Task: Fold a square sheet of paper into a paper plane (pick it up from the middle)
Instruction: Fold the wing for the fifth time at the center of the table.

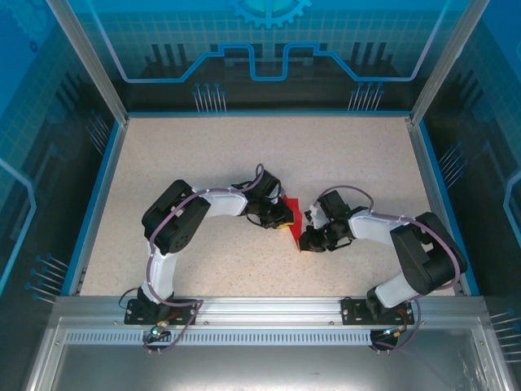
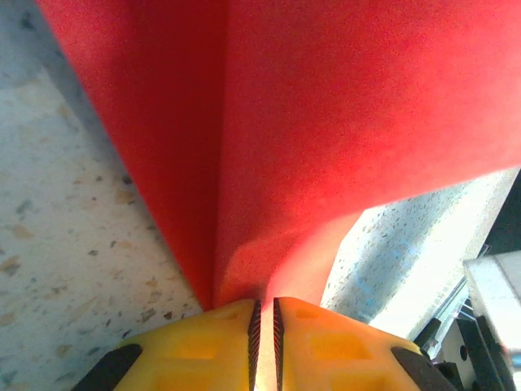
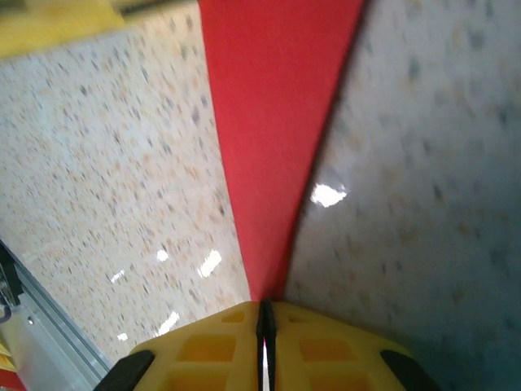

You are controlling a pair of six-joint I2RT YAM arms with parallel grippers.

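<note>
From above, the two arms bend in toward the middle of the speckled table point(image 1: 244, 155) and meet over the red sheet of paper point(image 1: 293, 213). The sheet shows as a small, narrow red sliver between them. The left gripper point(image 1: 285, 218) is at its left side and the right gripper point(image 1: 305, 238) is at its lower end, nearer the arm bases.

In the left wrist view, the yellow fingers point(image 2: 203, 342) stand almost together, clamped on the edge of the sheet. Only a thin slit shows between them. The paper fans out from the pinch with one sharp crease running up its middle, and it is lifted off the tabletop, which shows pale to either side.

In the right wrist view, that gripper's yellow fingers point(image 3: 326, 342) are pressed together on the narrow tip of the sheet. From the pinch the paper widens into a long red wedge stretching away over the table.
</note>
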